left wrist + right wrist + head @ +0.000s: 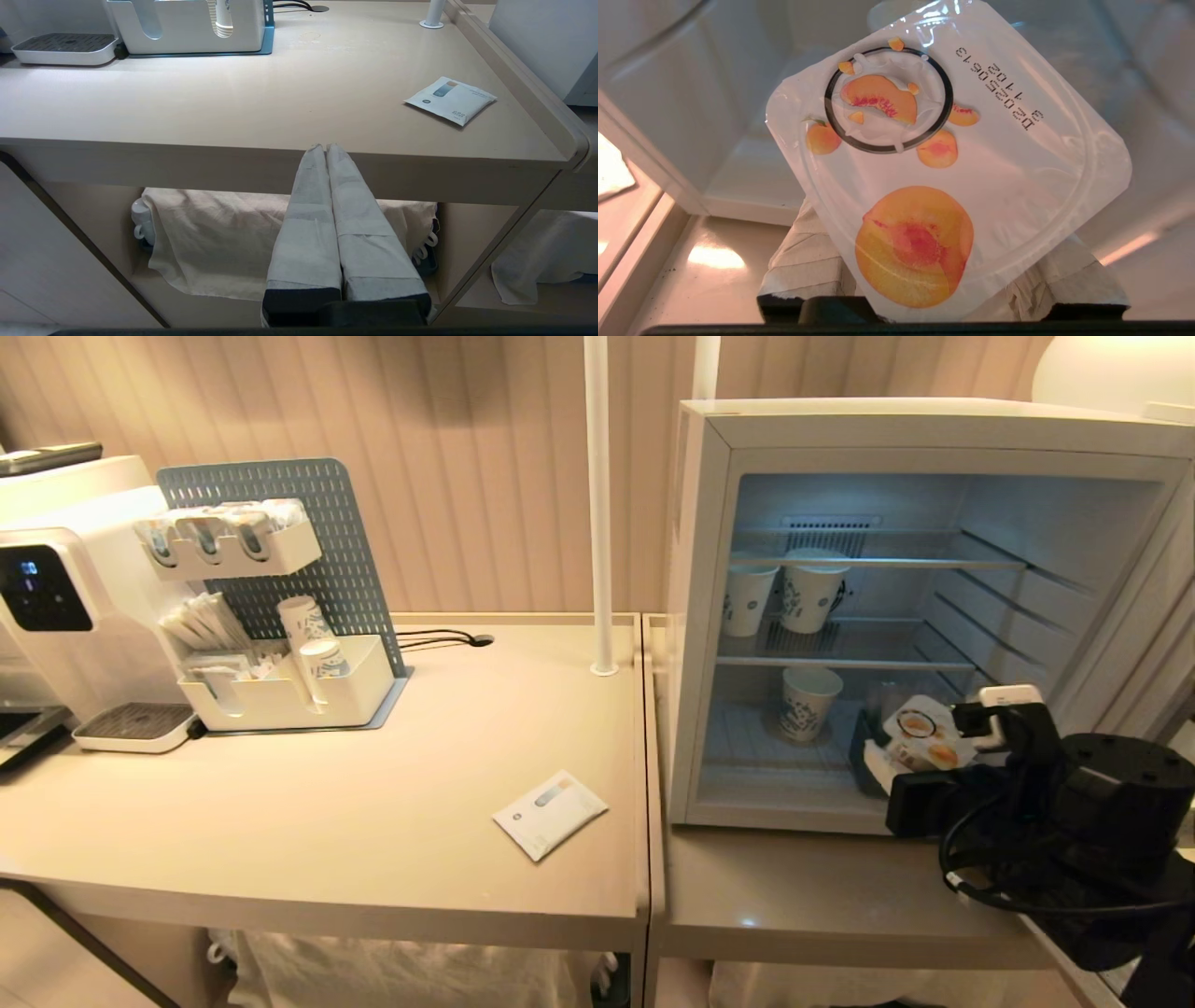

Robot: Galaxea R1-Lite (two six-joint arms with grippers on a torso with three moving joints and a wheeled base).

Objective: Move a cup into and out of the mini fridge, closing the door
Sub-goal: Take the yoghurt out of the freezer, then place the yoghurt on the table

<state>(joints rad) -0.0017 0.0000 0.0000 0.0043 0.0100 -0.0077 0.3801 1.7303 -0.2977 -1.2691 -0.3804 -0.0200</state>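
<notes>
The cup (924, 735) has a white foil top printed with orange peaches and a black ring. The mini fridge (695, 616) is white, lit pale blue inside. The paper cups (808, 702) on its shelves are white with blue-green patterns. The table (308, 840) is beige; a white sachet (549, 813) lies near its right edge. A grey-blue pegboard (280, 485) stands toward the back left corner.

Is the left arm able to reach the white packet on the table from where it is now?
Probably not directly: the left claw sits shut in front of the table edge, and the packet lies on top.
</notes>
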